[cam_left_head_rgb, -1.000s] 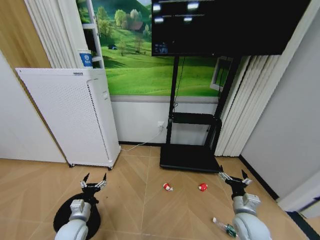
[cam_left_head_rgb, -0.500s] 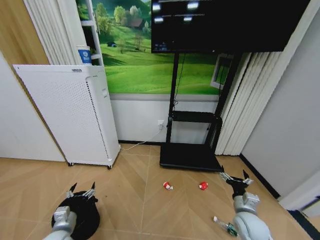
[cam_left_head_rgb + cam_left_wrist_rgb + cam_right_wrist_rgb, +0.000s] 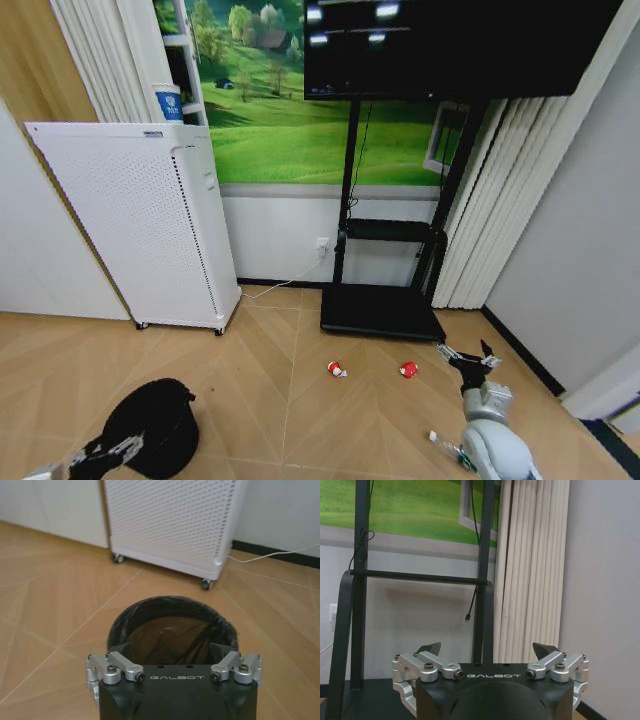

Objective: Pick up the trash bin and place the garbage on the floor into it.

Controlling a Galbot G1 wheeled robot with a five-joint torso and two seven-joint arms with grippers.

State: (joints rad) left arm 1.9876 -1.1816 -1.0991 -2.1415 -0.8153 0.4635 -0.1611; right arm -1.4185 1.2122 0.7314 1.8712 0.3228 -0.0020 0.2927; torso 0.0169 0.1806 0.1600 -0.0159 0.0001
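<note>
The trash bin [image 3: 152, 425] is a small black round basket on the wood floor at the lower left. In the left wrist view the trash bin [image 3: 172, 630] has a black bag inside. My left gripper [image 3: 103, 456] hovers at the bin's near rim, and in its own view the left gripper [image 3: 171, 652] is open and holds nothing. Two red-and-white scraps [image 3: 335, 370] [image 3: 407, 369] lie mid-floor. A clear bottle [image 3: 446, 452] with a green label lies partly behind my right arm. My right gripper [image 3: 470, 359] is held up at the right, and the right gripper [image 3: 487, 651] is open and empty.
A tall white perforated appliance [image 3: 140, 225] on castors stands behind the bin by the wall, also the appliance [image 3: 170, 520]. A black TV stand [image 3: 380, 310] with a flat base sits beyond the scraps. Curtains [image 3: 490, 220] hang at the right.
My left arm has drawn back and down toward the lower left corner of the head view, uncovering the bin. The right arm has barely moved.
</note>
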